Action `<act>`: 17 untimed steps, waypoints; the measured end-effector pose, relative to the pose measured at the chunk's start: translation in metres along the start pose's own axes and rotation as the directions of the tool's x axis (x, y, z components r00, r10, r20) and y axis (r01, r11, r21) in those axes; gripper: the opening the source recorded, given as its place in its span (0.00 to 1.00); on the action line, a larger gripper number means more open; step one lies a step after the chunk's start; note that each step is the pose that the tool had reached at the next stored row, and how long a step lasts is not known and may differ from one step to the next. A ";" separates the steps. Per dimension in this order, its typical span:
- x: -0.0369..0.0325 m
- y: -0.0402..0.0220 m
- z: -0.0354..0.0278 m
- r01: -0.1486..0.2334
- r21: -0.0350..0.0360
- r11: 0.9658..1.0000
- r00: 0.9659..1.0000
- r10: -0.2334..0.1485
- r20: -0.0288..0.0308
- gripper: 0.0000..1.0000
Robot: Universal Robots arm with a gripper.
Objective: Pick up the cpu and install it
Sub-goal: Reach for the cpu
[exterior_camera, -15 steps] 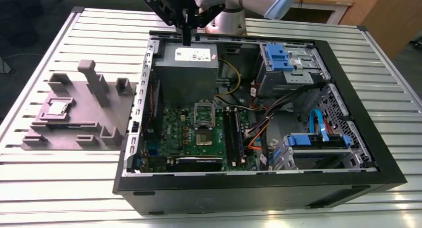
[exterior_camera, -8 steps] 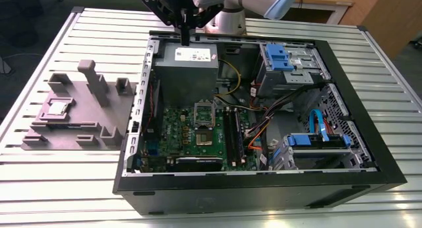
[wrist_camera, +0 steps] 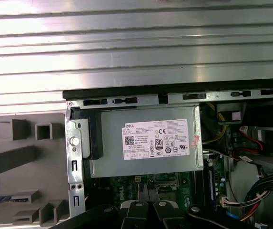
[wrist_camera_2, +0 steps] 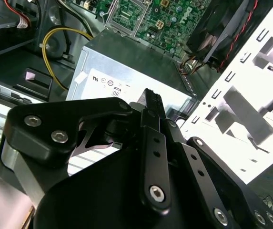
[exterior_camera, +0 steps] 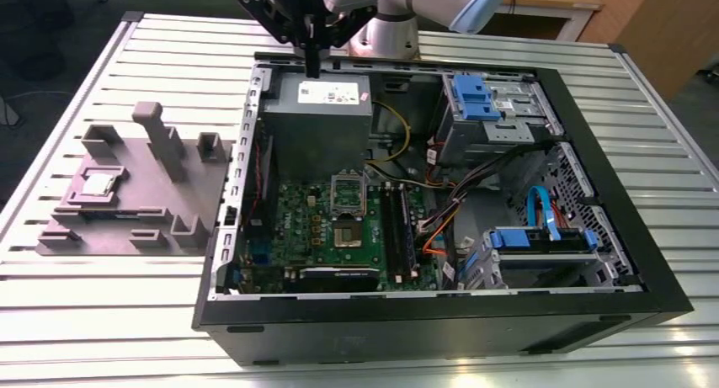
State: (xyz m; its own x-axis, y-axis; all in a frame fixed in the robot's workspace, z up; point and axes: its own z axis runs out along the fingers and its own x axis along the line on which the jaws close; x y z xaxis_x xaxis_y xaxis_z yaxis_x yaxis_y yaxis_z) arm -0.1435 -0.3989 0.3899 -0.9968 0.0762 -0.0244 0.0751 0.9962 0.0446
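While the gripper [exterior_camera: 312, 68] hangs pressed together on nothing over the grey box [exterior_camera: 318, 110] at the case's [exterior_camera: 450, 325] 11 o'clock, the cpu [exterior_camera: 99, 184] sits at 9 o'clock, nested flat in its holder [exterior_camera: 157, 201], probably for easy grabbing.

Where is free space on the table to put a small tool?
Free: table slats between the fixture and the table's near edge, and beyond the fixture. Crowded: the case, full of cables and boards; the cpu sits in the fixture.

arm [exterior_camera: 396, 19]: wrist angled down | tool [exterior_camera: 311, 66]: pointing straight down, jaws closed together
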 end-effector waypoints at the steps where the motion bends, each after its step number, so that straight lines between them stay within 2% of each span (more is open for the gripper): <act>1: 0.0004 0.0000 0.0000 0.000 0.000 1.000 1.000 0.000 0.000 0.10; 7: 0.0018 -0.0001 -0.0001 0.000 0.000 1.000 1.000 0.000 0.000 0.10; 9: 0.0072 -0.0005 -0.0002 0.000 0.000 1.000 1.000 0.000 0.000 0.10; 17: 0.0084 -0.0006 -0.0002 0.000 0.000 1.000 1.000 0.000 0.000 0.10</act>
State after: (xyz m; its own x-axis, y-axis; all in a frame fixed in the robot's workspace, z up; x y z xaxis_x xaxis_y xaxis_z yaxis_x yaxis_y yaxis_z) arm -0.1519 -0.3989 0.3899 -0.9968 0.0763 -0.0245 0.0751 0.9962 0.0446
